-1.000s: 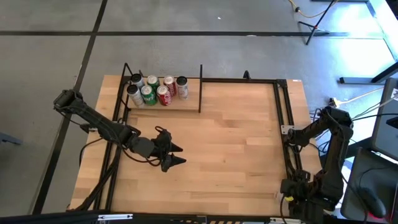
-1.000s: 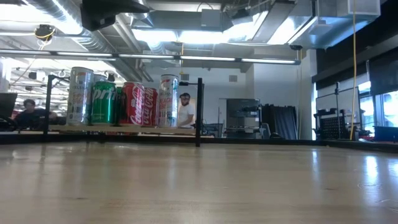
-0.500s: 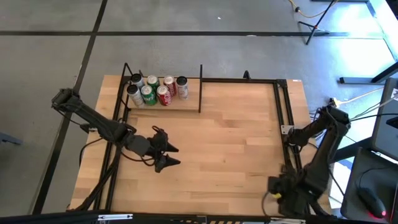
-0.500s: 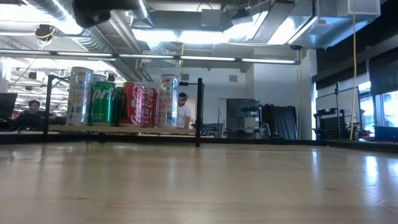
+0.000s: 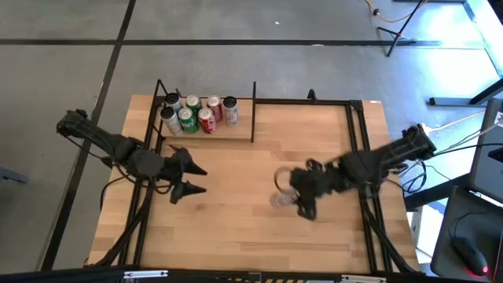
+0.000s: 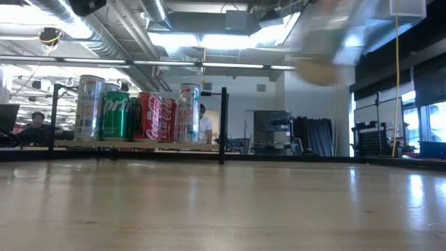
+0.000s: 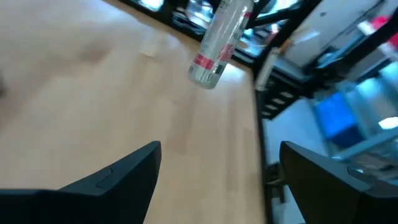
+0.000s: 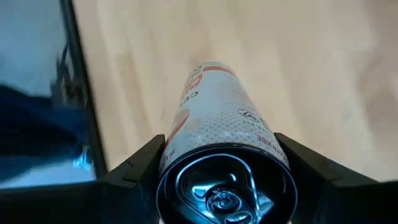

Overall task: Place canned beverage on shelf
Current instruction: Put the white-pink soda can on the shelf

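We see the right claw has swung to centre frame, apparently clenching a slim silver-and-red can above the light-wood worktop, well apart from the narrow black-framed wooden shelf upper left, while the left claw waits released.

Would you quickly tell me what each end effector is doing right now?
Left end effector: open, holding nothing.
Right end effector: closed on a white slim can, above the table.
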Tool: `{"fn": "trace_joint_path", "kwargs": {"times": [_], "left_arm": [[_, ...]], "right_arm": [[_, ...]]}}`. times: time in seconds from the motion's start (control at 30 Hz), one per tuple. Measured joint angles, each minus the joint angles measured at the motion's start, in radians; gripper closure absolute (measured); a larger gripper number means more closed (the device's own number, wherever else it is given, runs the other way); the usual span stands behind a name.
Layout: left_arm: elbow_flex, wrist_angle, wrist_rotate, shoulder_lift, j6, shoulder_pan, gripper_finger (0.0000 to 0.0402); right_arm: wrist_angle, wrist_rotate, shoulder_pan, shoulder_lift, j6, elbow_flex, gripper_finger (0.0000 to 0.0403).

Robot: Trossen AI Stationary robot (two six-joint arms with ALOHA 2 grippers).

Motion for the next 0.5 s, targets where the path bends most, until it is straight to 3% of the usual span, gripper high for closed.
{"fn": "trace_joint_path", "kwargs": {"times": [0.13,0.27,0.5], "left_arm": [[0.0,-0.078,-0.076,-0.043,0.064,0.003,0.0082],[0.0,-0.129,-0.089,-0.05,0.097,0.017,0.0082],[0.0,-0.176,-0.09,-0.034,0.085,0.024,0.0082]], "right_arm": [[0.084,-0.009,-0.15,0.009,-0.136,0.001,0.0183],[0.184,-0.068,-0.264,0.047,-0.248,0.003,0.0183],[0.233,-0.161,-0.376,0.133,-0.381,0.002,0.0183]]}}
